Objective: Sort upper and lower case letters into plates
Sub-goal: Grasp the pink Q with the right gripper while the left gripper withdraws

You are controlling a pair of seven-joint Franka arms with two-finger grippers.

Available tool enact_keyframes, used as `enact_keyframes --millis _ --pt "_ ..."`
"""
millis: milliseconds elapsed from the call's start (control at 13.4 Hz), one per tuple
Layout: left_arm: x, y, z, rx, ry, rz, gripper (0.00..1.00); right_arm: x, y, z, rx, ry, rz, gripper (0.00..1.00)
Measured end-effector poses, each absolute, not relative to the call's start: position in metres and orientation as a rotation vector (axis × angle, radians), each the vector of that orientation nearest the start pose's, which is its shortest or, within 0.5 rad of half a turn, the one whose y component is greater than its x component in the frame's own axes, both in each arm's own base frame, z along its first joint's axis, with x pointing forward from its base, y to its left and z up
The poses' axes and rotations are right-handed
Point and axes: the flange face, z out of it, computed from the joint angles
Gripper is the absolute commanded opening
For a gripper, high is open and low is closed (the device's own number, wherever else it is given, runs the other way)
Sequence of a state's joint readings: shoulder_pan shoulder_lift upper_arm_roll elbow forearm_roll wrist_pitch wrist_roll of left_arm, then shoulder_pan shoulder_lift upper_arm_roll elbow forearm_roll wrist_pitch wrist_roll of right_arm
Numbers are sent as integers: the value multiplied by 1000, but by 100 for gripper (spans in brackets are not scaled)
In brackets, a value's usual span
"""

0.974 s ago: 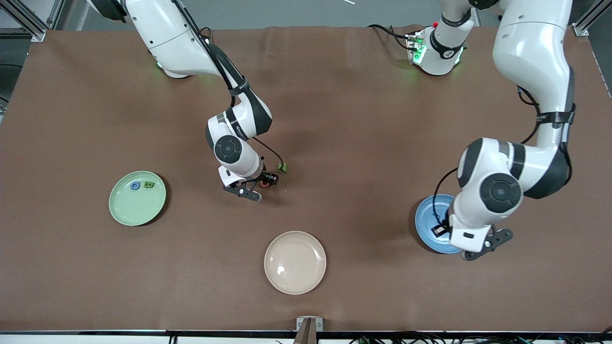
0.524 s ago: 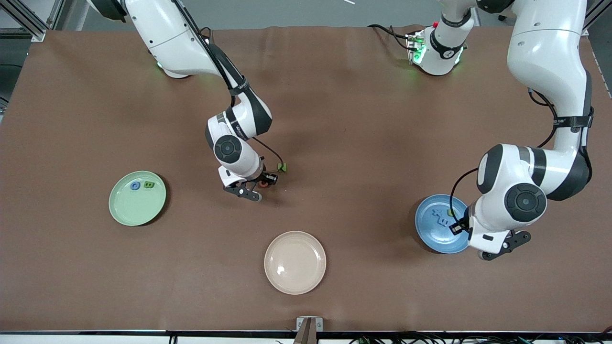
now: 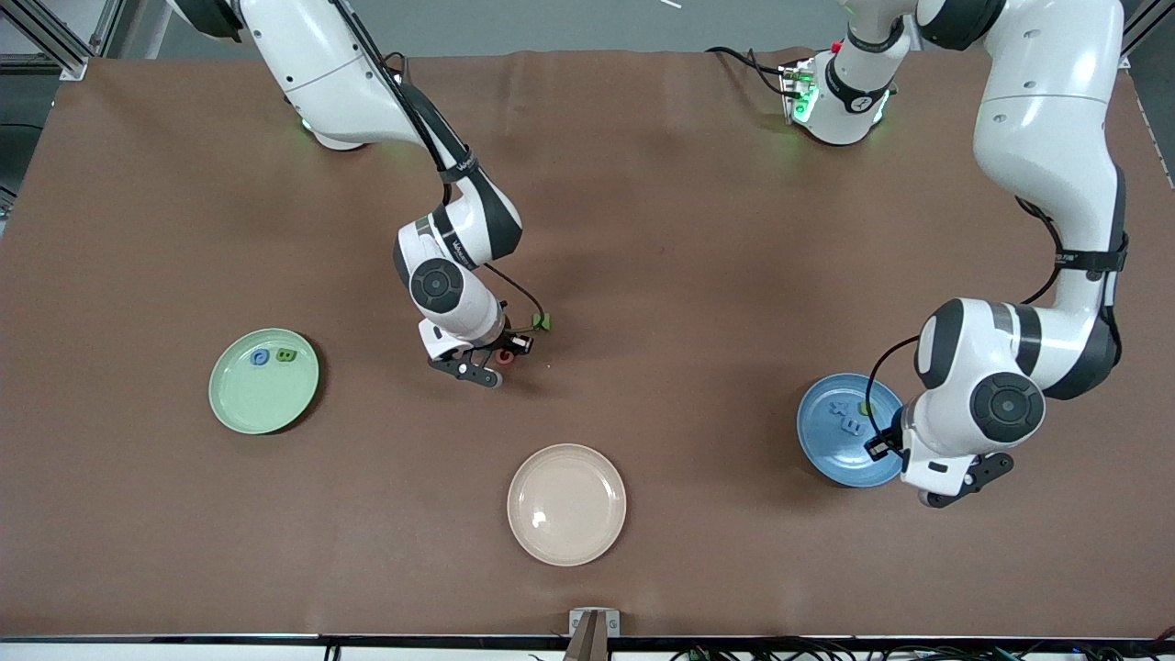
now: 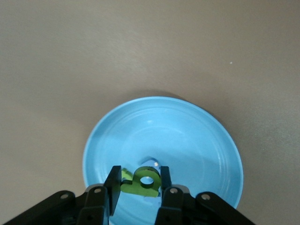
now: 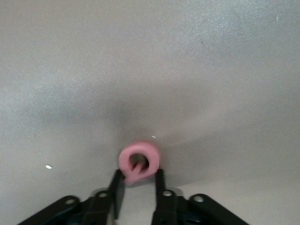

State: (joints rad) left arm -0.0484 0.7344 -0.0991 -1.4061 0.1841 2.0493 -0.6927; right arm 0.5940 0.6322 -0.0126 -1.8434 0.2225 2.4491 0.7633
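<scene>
The right claw [image 5: 137, 185] is seen clenched on a pink letter [image 5: 138, 161], a looped shape pinched between its two fingers low at the table [image 3: 643, 229], about midway along it and nearer the robots' bases than the cream plate [image 3: 566, 504]. Just beside this claw, toward the left arm's end, a small green letter [image 3: 543, 321] lies on the table. The coming move appears to turn on one relation: the mint green plate [image 3: 229, 404], already holding a blue letter [image 3: 260, 357] and a green letter [image 3: 286, 354], lies toward the right arm's end of the table from the claw and slightly nearer the front camera, while the blue plate [image 3: 817, 441] is well apart at the left arm's end. The right arm is therefore judged the nearer one to the mint plate; whether the pink letter is a capital cannot be told. The left claw [image 4: 138, 187] hangs over the blue plate [image 4: 197, 136], its fingers standing around a green letter [image 4: 145, 182], a looped small letter; it looks grasped rather than lying in the plate. Other letters [image 3: 844, 418] rest in that plate.
</scene>
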Motion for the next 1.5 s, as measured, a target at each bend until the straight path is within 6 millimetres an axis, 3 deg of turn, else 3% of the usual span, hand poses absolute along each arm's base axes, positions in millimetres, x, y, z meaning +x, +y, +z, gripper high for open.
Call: enact_keyframes --millis 75,150,374,449,674,824,1198,1348,1498 --pt "715 -85 253 -2947 -719 74 71 535 352 179 -3003 535 157 20" --pt "714 -88 245 -2954 -723 88 97 535 352 179 -3003 536 157 20" --pt "712 -94 235 -2964 -782 124 100 535 351 179 -3004 539 159 21" --pt "712 -96 236 -2964 -815 128 100 535 351 179 -3004 539 159 27" --pt "713 -97 247 -2956 -862 117 100 536 351 179 -3001 539 149 62" --pt "711 -100 265 -2956 -856 122 100 538 349 178 -3001 545 142 72" --pt "702 -123 334 -2975 -804 96 100 545 337 175 -3006 571 128 70" --pt "702 -118 361 -2995 -760 53 100 548 333 175 -3013 571 118 58" --pt "704 -103 382 -2999 -735 33 100 549 332 176 -3016 570 114 54"
